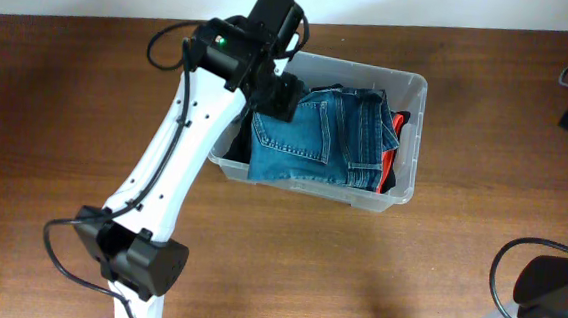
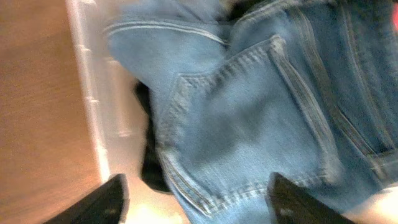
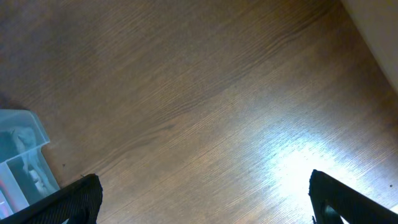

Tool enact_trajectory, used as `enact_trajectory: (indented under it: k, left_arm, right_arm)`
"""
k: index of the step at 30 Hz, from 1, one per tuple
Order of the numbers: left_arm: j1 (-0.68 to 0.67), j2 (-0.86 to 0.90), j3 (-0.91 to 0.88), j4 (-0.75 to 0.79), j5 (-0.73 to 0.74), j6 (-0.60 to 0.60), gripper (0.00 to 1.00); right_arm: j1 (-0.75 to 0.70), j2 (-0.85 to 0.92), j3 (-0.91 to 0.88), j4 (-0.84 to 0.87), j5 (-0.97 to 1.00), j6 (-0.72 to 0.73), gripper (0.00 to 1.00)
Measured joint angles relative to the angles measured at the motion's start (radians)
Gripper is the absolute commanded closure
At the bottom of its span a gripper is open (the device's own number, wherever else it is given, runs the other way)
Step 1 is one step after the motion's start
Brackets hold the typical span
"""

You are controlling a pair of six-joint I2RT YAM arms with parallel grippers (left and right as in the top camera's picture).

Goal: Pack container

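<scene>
My left tool (image 2: pixel 202 202) hangs over the near-left part of the container (image 1: pixel 415 92), spread wide with nothing between its fingers (image 2: pixel 113 199). Straight beneath it lie folded blue jeans (image 1: pixel 315 141), back pocket up. I cannot tell from my wrist view whether the fingertips touch the denim or sit just above it.

The container stands on the brown wooden tabletop (image 1: pixel 67 114), toward the far side and a little right of centre, turned at a slight angle. The jeans fill most of it. A red cloth (image 1: pixel 398 120) shows at their right edge, and something black (image 2: pixel 152 168) lies under them against the clear left wall.

My right tool (image 3: pixel 208 205) is well apart from all this, over bare wood near the tabletop's right side. It too is wide and holds nothing. One corner of the container shows at the left edge of its wrist view.
</scene>
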Motion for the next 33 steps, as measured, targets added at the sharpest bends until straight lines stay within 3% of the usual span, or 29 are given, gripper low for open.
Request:
enact_trajectory:
  k: [1, 2, 3, 10, 20, 33]
  left_arm:
    - [0.000, -0.002, 0.000, -0.016, 0.028, -0.011, 0.85]
    - [0.000, -0.003, 0.000, -0.027, 0.051, -0.019, 0.97]
    - [0.000, -0.002, 0.000, -0.035, 0.073, -0.026, 0.99]
    - [-0.004, -0.001, -0.024, -0.034, 0.128, -0.048, 0.99]
    - [-0.006, 0.020, -0.221, 0.062, 0.141, -0.052, 0.99]
    - [-0.013, 0.100, -0.322, 0.109, 0.006, -0.055, 0.99]
  right_arm:
    - [0.000, 0.000, 0.000, 0.000, 0.000, 0.000, 0.01]
    - [0.000, 0.000, 0.000, 0.000, 0.000, 0.000, 0.02]
    - [0.000, 0.000, 0.000, 0.000, 0.000, 0.000, 0.01]
    - [0.000, 0.000, 0.000, 0.000, 0.000, 0.000, 0.02]
    - [0.000, 0.000, 0.000, 0.000, 0.000, -0.001, 0.01]
    - [0.000, 0.000, 0.000, 0.000, 0.000, -0.001, 0.01]
